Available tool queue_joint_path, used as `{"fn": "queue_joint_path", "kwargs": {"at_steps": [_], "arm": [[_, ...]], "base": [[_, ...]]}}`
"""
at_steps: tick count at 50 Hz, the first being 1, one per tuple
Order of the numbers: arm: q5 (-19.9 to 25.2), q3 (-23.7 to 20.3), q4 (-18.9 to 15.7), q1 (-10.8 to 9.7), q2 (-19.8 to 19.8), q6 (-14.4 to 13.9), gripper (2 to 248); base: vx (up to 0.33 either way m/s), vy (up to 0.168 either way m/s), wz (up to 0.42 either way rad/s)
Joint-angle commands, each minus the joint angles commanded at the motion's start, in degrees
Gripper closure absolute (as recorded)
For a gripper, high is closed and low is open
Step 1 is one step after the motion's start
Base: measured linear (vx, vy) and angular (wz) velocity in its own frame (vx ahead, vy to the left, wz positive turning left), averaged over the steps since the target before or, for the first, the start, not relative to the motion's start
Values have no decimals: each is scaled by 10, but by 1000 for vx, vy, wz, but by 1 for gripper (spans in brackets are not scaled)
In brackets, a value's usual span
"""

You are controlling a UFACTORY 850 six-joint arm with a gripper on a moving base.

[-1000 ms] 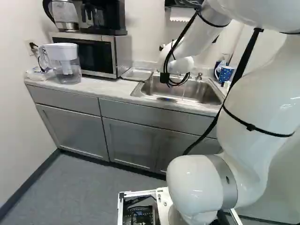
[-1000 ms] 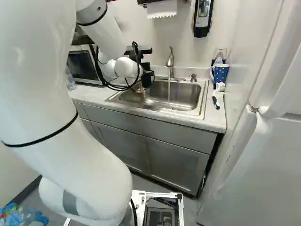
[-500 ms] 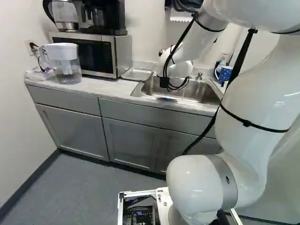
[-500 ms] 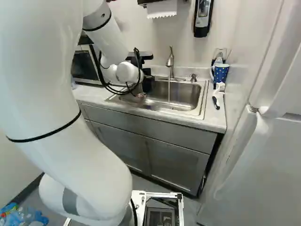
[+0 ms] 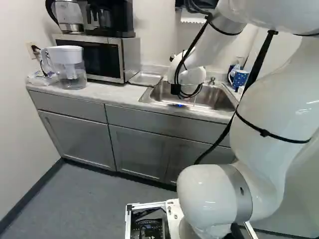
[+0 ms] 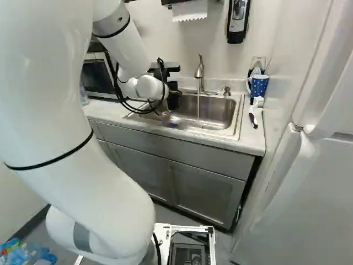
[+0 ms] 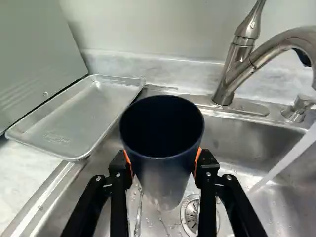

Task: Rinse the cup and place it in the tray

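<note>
In the right base view my gripper (image 6: 174, 98) is over the sink's (image 6: 220, 113) left part, its fingers mostly hidden. The wrist view shows my gripper (image 7: 164, 165) shut on a dark blue cup (image 7: 165, 173), an orange pad against either side. The cup's open mouth faces the camera; its lower part looks lighter and shiny. Below it are the sink floor and the drain (image 7: 192, 215), with a thin trickle beside the cup. Water (image 7: 291, 155) runs from the faucet (image 7: 242, 74), apart from the cup. The metal tray (image 7: 74, 118) lies on the counter beside the sink, bare.
The microwave (image 5: 94, 57) stands to the left of the tray, and a water pitcher (image 5: 70, 67) is farther along the counter. Across the sink are a blue patterned mug (image 6: 258, 85) and a brush (image 6: 253, 116). A soap dispenser (image 6: 238, 22) hangs on the wall.
Over the last second the wrist and gripper dipped slightly lower over the sink. The upper arm shifted a little with them. The base has not moved.
</note>
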State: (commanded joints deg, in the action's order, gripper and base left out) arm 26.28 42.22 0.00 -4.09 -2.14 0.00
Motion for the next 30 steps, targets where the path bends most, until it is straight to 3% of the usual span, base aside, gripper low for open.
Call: {"fn": "queue_joint_path", "kwargs": {"at_steps": [30], "arm": [[4,-21,0,-6,21,0,124]], "base": [[0,0,0]]}}
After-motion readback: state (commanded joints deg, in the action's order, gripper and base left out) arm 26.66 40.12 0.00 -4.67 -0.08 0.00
